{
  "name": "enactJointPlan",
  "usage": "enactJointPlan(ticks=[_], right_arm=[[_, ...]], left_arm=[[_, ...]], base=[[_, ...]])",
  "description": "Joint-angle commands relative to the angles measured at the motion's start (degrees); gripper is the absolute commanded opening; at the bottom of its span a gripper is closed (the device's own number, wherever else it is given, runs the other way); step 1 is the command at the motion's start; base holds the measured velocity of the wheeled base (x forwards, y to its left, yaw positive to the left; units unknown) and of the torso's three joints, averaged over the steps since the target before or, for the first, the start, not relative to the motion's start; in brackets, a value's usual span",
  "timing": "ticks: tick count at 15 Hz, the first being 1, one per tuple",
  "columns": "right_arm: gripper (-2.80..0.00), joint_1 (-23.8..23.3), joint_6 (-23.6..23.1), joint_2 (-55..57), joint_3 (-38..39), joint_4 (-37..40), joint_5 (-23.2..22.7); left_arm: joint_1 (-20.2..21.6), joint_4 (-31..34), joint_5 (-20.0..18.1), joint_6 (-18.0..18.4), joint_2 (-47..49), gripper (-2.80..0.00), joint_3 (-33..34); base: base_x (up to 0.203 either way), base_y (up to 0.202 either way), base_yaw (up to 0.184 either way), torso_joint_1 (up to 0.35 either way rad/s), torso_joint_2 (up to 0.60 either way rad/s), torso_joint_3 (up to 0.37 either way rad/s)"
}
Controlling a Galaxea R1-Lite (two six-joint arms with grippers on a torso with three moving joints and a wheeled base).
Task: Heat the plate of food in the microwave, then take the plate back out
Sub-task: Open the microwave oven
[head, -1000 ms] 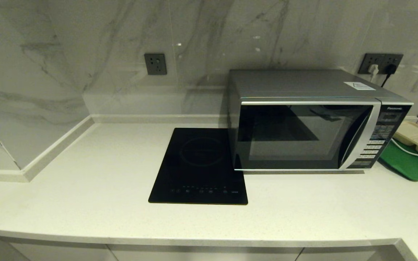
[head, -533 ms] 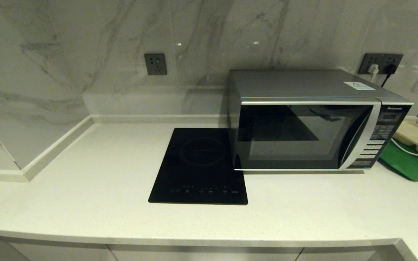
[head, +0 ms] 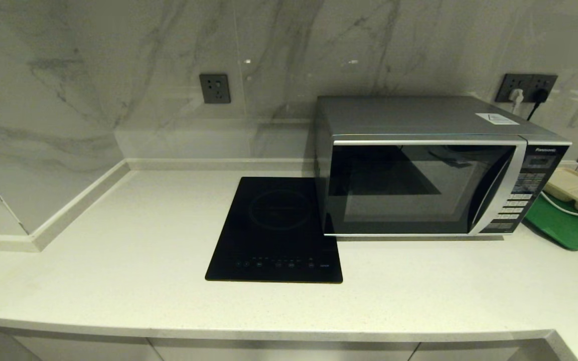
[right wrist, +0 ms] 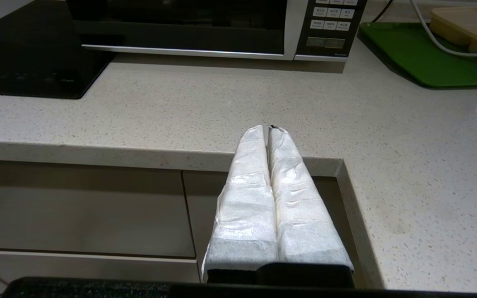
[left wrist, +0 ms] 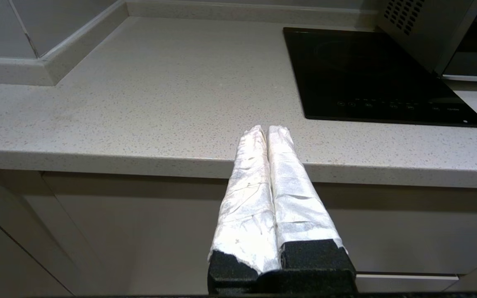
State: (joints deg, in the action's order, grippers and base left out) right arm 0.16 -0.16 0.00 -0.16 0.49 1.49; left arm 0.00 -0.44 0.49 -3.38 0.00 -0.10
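The silver Panasonic microwave [head: 434, 168] stands on the counter at the right with its dark glass door closed; its keypad [right wrist: 331, 20] also shows in the right wrist view. The lavender plate of food is nowhere in view. Neither arm appears in the head view. My left gripper [left wrist: 267, 129] is shut and empty, hanging just in front of the counter's front edge, left of the cooktop. My right gripper [right wrist: 268, 128] is also shut and empty, at the front edge before the microwave's keypad side.
A flat black induction cooktop [head: 276, 228] lies left of the microwave, touching its base. A green tray [head: 567, 225] with a beige compartment tray [head: 577, 190] and a white cable sits at the far right. Cabinet fronts [left wrist: 139, 231] run below the counter.
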Motion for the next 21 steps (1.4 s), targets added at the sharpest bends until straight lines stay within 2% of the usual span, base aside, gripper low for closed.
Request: enactJointPlan(ticks=[1, 6, 10, 12, 21], right_arm=[[-2.80, 0.02, 0.07, 0.09, -0.02, -0.05, 0.01], [-2.80, 0.02, 1.56, 0.09, -0.02, -0.22, 0.27], [-2.80, 0.02, 1.19, 0.00, -0.02, -0.11, -0.17], [-2.80, 0.02, -0.46, 0.00, -0.11, 0.04, -0.08], [-2.80, 0.02, 0.33, 0.00, -0.11, 0.13, -0.08]], left_arm=[[0.00, -0.05, 0.04, -0.04, 0.00, -2.80, 0.01], [0.00, -0.09, 0.04, -0.04, 0.00, -2.80, 0.01], [0.00, -0.01, 0.04, -0.12, 0.00, -2.80, 0.01], [0.00, -0.07, 0.04, -0.04, 0.00, -2.80, 0.01], [0.00, -0.03, 0.04, -0.07, 0.00, -2.80, 0.01]], base=[[0.000, 0.000, 0.000, 0.000, 0.00, 0.000], [0.000, 0.000, 0.000, 0.000, 0.00, 0.000], [0.000, 0.000, 0.000, 0.000, 0.00, 0.000], [0.000, 0.000, 0.000, 0.000, 0.00, 0.000], [0.000, 0.000, 0.000, 0.000, 0.00, 0.000]])
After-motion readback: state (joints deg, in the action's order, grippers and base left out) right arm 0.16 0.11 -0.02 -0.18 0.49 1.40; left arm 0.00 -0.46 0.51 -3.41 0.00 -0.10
